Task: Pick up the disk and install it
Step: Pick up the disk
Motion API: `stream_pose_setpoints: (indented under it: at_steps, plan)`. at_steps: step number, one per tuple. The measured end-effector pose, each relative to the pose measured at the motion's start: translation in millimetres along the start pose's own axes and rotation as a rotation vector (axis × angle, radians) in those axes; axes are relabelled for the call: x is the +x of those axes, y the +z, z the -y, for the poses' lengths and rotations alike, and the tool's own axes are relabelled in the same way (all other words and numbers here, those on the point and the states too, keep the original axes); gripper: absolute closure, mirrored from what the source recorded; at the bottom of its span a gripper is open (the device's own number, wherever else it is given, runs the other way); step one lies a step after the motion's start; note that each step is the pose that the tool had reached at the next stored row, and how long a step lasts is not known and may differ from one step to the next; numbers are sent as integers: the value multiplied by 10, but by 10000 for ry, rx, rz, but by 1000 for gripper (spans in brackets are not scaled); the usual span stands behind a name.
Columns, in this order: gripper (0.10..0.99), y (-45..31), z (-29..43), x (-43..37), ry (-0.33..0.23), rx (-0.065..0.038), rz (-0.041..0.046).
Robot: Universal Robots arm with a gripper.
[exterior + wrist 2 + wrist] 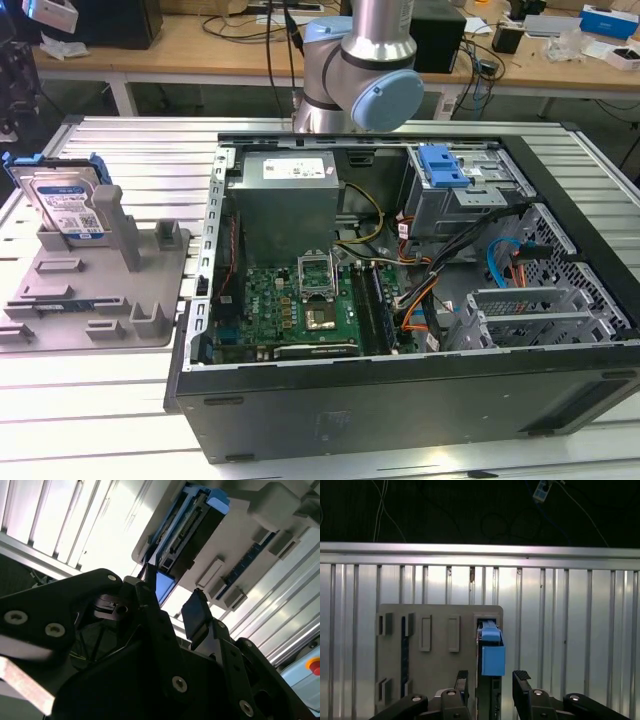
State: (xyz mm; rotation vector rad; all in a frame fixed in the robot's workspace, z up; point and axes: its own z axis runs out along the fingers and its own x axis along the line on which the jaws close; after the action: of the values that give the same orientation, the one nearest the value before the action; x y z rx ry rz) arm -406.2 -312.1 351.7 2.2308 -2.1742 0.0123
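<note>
Cables and boxes clutter the far side of the room, and nearer stands a ribbed aluminium table (120,140) that carries everything for the job. An open computer case (400,400) lies on its side across the middle and the exterior view's right, its green motherboard (300,300) exposed. The robot arm (370,80) rises behind the case's far edge. On the exterior view's left sits a grey holder tray (90,290). The disk (65,205) stands on edge in a slot at the tray's far left corner, with its labelled face showing and its blue bracket framing it, so it is not yet picked up. In the first wrist view the end effector (492,680) hangs above the tray with its fingers (521,680) spread and holding nothing. The disk (490,650) is seen edge-on there, straight ahead along the line of the gap, apart from both fingers. Its thin edge runs in line with that gap, so each flat face is turned towards one finger. The second wrist view shows the same: the end effector (170,600) open and the disk (192,535) beyond the fingertips, untouched.
</note>
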Motion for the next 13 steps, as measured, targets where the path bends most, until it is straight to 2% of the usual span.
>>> stream_pose_setpoints:
  at_steps: [13]
  plan:
    - [604,134,-36,-4,-1,0,0]
